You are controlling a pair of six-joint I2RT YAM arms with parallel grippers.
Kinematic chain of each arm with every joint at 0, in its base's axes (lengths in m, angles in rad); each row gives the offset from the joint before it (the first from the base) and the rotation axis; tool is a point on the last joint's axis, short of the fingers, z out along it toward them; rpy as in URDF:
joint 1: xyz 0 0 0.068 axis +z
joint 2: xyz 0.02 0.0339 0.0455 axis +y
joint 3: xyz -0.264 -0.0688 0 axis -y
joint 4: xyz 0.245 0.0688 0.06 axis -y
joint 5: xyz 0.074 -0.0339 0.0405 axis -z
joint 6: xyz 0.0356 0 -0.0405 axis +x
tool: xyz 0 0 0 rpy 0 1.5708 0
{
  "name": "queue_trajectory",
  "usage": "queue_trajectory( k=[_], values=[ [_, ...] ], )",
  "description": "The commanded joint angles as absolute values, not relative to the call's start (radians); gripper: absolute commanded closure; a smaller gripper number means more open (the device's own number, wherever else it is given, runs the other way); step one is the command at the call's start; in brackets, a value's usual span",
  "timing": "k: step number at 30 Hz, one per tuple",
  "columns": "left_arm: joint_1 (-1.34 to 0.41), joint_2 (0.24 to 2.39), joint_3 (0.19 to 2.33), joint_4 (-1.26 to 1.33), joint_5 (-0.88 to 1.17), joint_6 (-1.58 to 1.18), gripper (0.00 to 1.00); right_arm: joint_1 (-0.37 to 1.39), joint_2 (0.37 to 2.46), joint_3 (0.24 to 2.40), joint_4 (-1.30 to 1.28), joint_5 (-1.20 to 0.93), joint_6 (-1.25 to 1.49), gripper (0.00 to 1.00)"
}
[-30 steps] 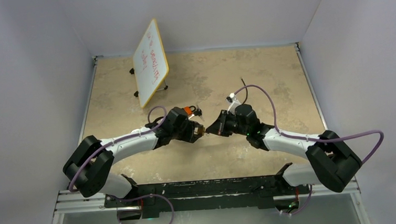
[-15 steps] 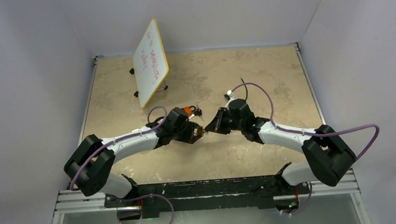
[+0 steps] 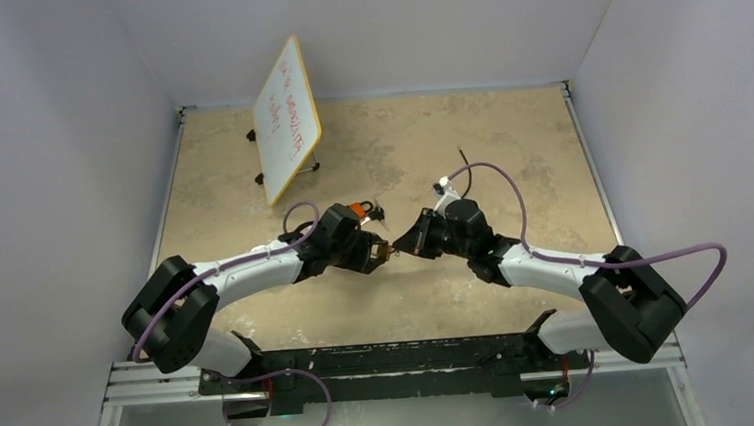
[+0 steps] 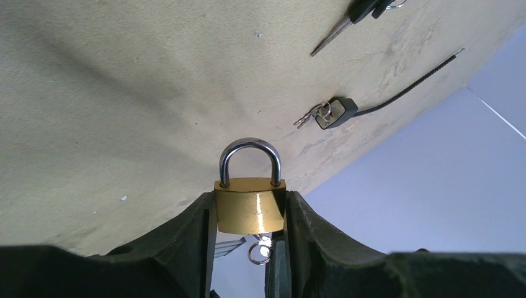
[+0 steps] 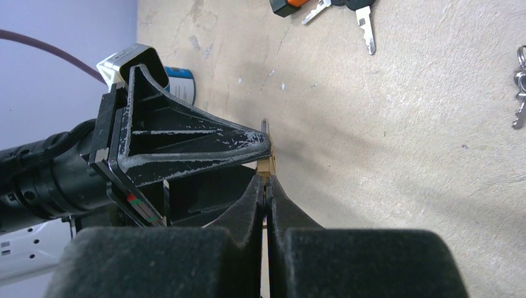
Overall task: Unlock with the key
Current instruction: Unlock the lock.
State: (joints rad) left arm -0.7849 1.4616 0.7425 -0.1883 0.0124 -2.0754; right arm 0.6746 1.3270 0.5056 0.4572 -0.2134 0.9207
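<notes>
currently the left pincer (image 4: 249,198), half open, clamps the brass padlock (image 4: 248,216) by its sides, shackle closed, over the table (image 4: 124,93); the right pincer (image 5: 267,186) is pressed fully together at its keyhole end.

Red handwritten lines are seen on the tilted whiteboard (image 3: 286,119) at the far left of the table (image 3: 508,134), but they are too small to be read.

Brass padlock (image 4: 250,208), silver shackle (image 4: 250,146) closed, held upright; small key ring (image 4: 255,252) just beneath.
</notes>
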Motion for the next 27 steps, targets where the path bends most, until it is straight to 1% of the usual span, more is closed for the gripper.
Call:
queue_trajectory(
  k=[1, 12, 17, 27],
  values=[
    [-0.790, 1.429, 0.768, -0.034, 0.027, -2.144, 0.87, 0.707, 1.300, 0.444, 0.563, -0.178, 0.864, 1.00],
    [-0.789, 1.426, 0.762, -0.015, 0.005, -2.181, 0.87, 0.749, 1.288, 0.402, 0.631, -0.075, 0.830, 1.00],
    [-0.790, 1.420, 0.752, 0.044, 0.003, -2.217, 0.87, 0.769, 1.271, 0.387, 0.635, -0.008, 0.825, 1.00],
    [-0.789, 1.417, 0.754, 0.063, -0.026, -2.237, 0.87, 0.788, 1.287, 0.324, 0.810, 0.065, 0.758, 1.00]
  ],
)
